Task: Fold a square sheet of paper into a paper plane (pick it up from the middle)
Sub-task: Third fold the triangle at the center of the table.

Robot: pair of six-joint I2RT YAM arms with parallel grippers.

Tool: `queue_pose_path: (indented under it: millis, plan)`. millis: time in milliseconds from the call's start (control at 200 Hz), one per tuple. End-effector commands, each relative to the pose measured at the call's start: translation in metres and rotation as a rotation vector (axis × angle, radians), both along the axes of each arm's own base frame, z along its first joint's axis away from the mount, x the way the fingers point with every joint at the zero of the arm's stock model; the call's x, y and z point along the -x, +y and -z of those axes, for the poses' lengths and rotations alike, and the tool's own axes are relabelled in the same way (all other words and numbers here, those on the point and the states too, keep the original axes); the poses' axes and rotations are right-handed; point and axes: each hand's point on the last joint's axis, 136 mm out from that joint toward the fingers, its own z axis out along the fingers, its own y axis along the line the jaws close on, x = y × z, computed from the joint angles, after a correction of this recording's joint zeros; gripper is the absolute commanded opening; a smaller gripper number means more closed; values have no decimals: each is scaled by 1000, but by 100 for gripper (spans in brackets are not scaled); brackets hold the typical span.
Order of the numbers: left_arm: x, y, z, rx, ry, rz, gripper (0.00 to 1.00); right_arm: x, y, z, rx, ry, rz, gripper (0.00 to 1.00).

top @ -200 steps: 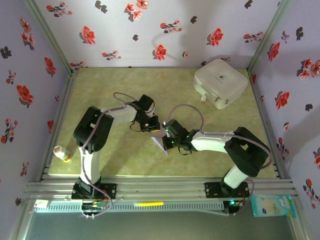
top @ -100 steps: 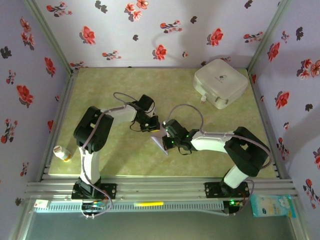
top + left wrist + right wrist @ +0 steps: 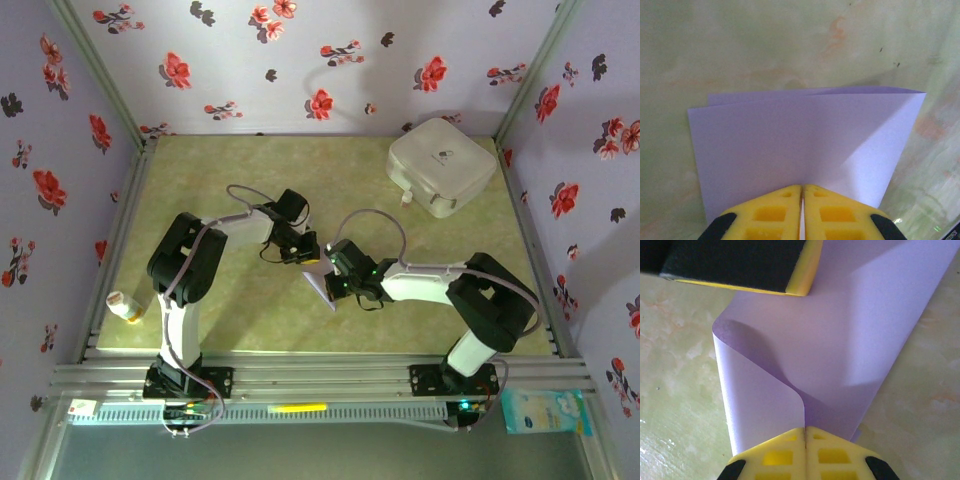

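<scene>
mid-fold: left claw [image 3: 802, 199], slightly open, rests on the square sheet of paper [image 3: 790, 135] while right claw pinches it; next, likely press its curl flat.

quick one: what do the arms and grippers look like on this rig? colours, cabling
The left arm and right arm have white links with black joint housings and a looping grey cable. The left gripper and right gripper have yellow fingers with square moulded recesses and black outer edges.
</scene>
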Motion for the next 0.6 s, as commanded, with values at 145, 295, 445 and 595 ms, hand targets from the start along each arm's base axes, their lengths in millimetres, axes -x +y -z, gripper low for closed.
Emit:
queue_pose_path:
  millis: [145,295,445,595]
  plan:
    - [4,3,0,-31,10,-7,10,-6,-1,5,6,1,33,0]
    - [4,3,1,-32,11,-7,10,-6,-2,7,11,1,35,0]
    - [3,3,0,-30,8,-5,10,-6,-1,8,13,4,32,0]
    - [3,3,-2,-30,6,-6,10,-5,-1,9,21,11,30,0]
